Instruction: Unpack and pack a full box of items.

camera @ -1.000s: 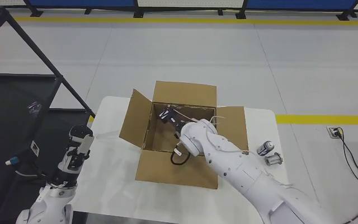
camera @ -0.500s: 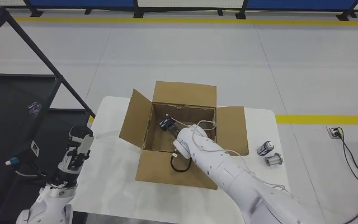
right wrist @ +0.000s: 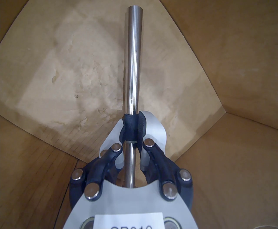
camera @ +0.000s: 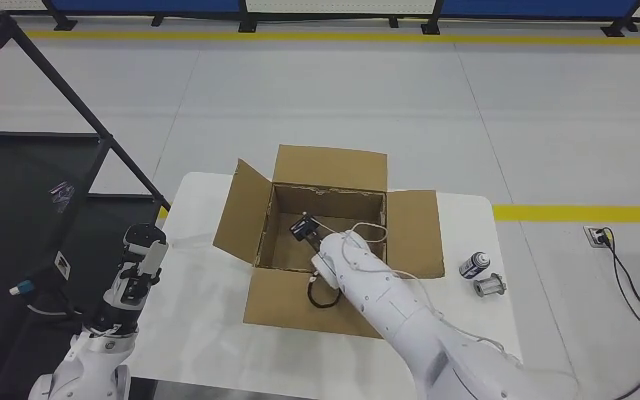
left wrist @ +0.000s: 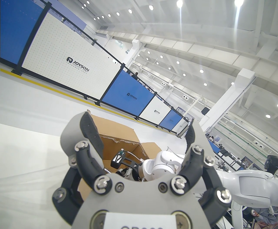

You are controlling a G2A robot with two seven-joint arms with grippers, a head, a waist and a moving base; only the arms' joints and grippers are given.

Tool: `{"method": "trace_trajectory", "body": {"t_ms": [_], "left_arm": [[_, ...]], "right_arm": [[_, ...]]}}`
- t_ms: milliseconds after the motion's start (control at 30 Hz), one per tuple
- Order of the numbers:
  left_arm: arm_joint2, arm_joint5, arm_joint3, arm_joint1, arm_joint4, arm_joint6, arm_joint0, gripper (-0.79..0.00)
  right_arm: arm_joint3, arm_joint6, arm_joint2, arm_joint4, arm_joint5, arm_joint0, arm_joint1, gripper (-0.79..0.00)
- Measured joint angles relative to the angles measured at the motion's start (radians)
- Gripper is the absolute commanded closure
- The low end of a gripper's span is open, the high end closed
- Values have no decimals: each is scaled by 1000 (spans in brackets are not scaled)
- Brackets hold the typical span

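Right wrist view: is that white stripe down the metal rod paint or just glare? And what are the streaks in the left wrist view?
Right wrist view: glare, by the look of it; the polished metal rod, pinched in the right claw, mirrors light along its length. Left wrist view: the ceiling lamps flare into downward streaks above the open left claw.

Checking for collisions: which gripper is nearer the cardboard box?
Right. The right gripper is inside the cardboard box, shut on a metal rod; the left gripper is open at the table edge, apart from the box.
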Motion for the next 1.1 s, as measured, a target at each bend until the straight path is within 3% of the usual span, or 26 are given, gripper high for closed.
{"method": "trace_trajectory", "body": {"t_ms": [600, 833, 1100], "left_arm": [[0, 0, 0, 0, 0, 0, 0, -785], [0, 0, 0, 0, 0, 0, 0, -785], [0, 0, 0, 0, 0, 0, 0, -785]], "right_arm": [[44, -51, 64, 41, 4, 47, -13, -274], [-9, -82, 98, 36, 5, 44, 19, -265], [-240, -46, 156, -25, 50, -21, 96, -292]]}}
